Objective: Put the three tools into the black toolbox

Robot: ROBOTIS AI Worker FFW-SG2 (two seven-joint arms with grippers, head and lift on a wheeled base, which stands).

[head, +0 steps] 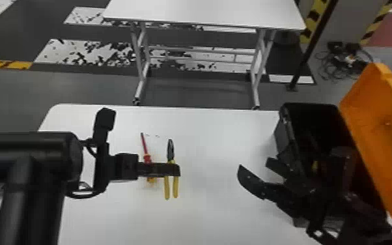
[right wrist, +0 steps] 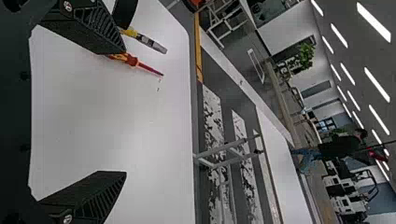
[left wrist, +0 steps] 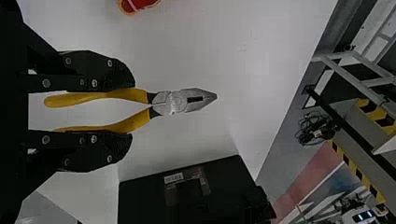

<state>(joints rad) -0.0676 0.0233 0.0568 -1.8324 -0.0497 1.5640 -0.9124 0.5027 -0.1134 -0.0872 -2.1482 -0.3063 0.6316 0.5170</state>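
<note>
My left gripper [head: 174,170] is at the yellow-handled pliers [head: 170,151], over the white table, where the red-and-yellow screwdriver [head: 145,150] lies. In the left wrist view the left gripper [left wrist: 133,110] stands partly open, with the handles of the pliers [left wrist: 175,101] between its fingers; whether they touch cannot be told. The right gripper [head: 258,176] is open beside the black toolbox [head: 281,132], whose orange lid [head: 379,127] is raised. A small yellow thing [head: 315,165] shows inside the box, partly behind the right arm. In the right wrist view the right gripper [right wrist: 123,112] has nothing between its fingers.
The white table [head: 211,208] has bare room between pliers and toolbox. The right arm covers part of the box's near side and opening. A second white table [head: 205,13] stands beyond, with a dark post [head: 312,45] and cables [head: 345,65] on the floor.
</note>
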